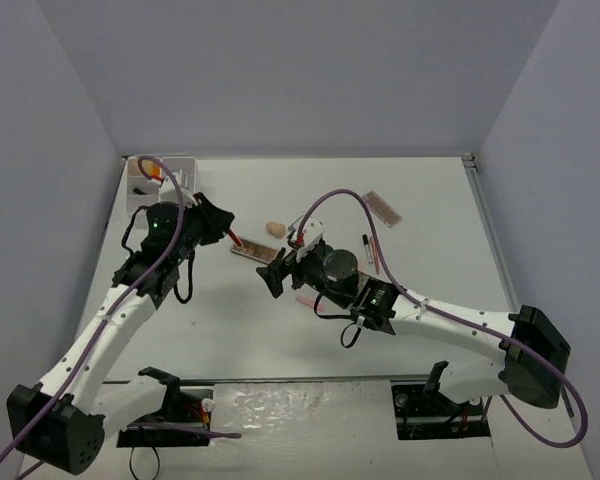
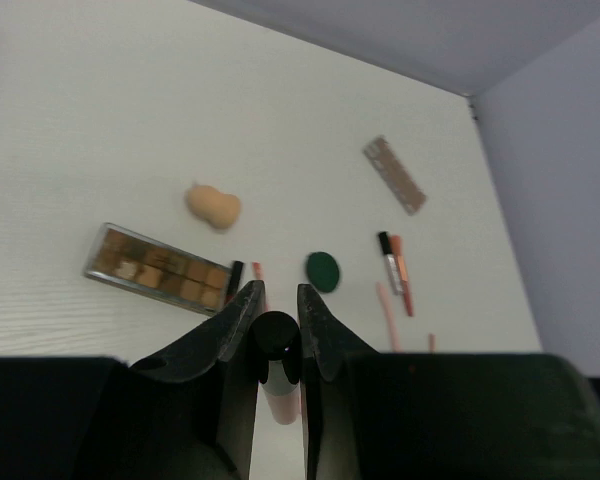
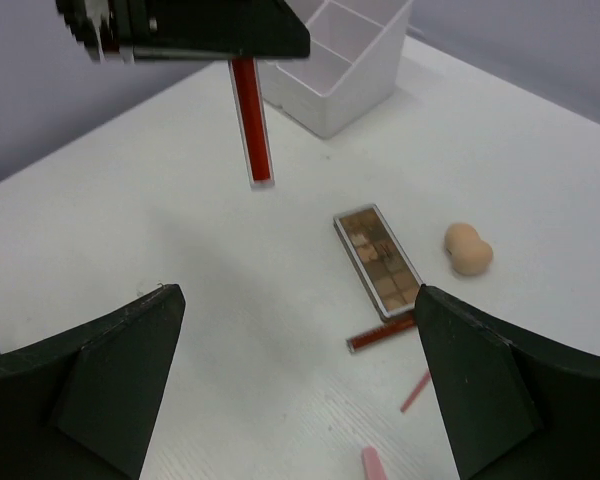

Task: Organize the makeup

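Note:
My left gripper (image 2: 277, 292) is shut on a dark-red tube with a black cap (image 2: 276, 335) and holds it above the table; in the right wrist view the tube (image 3: 251, 120) hangs from it in the air. Below lie a brown palette (image 2: 160, 268), a beige sponge (image 2: 213, 205), a dark-green compact (image 2: 322, 271), a second palette (image 2: 394, 174) and thin pencils (image 2: 395, 262). My right gripper (image 3: 300, 390) is open and empty, well above the table near the first palette (image 3: 378, 258), a dark-red stick (image 3: 382, 335) and a pink stick (image 3: 416, 391).
The white compartment box (image 1: 160, 180) stands at the back left, just behind my left gripper (image 1: 228, 235), with some items inside. My right gripper (image 1: 275, 272) is close to the left one. Grey walls enclose the table on three sides.

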Tool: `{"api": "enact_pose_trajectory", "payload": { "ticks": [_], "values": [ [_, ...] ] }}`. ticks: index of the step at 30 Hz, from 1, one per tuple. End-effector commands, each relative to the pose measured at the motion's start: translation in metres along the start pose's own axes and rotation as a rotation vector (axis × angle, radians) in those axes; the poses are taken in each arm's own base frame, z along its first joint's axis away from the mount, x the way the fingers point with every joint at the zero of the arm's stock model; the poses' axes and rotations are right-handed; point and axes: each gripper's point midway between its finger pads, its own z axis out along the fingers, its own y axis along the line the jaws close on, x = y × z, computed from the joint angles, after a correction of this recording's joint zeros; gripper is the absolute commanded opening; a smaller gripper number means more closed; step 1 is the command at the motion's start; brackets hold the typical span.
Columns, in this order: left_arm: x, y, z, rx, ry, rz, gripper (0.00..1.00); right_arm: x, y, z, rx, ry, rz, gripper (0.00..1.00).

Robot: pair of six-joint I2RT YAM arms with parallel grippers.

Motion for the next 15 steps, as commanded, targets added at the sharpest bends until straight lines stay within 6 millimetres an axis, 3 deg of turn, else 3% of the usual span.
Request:
{"api": "enact_pose_trajectory", "payload": {
  "ticks": [1,3,8,12,15],
  "values": [
    [-0.083,0.043,0.012,-0.224,-0.200,0.143,0.00,-0.007,-0.032,-0.028,0.147,-0.008,-0.036,0.98],
    [-0.111,0.080,0.019,-0.314,-0.254,0.118,0.00,0.009,-0.045,-0.039,0.199,0.025,-0.048,0.98],
    [-0.172,0.148,0.037,-0.470,-0.379,0.112,0.00,0.027,-0.078,-0.071,0.321,0.048,-0.022,0.99],
    [-0.198,0.195,0.056,-0.533,-0.430,0.083,0.00,0.041,-0.097,-0.088,0.372,0.066,0.001,0.99],
    [-0.220,0.217,0.061,-0.561,-0.487,0.066,0.00,0.042,-0.105,-0.093,0.386,0.058,0.022,0.99]
  ]
}}
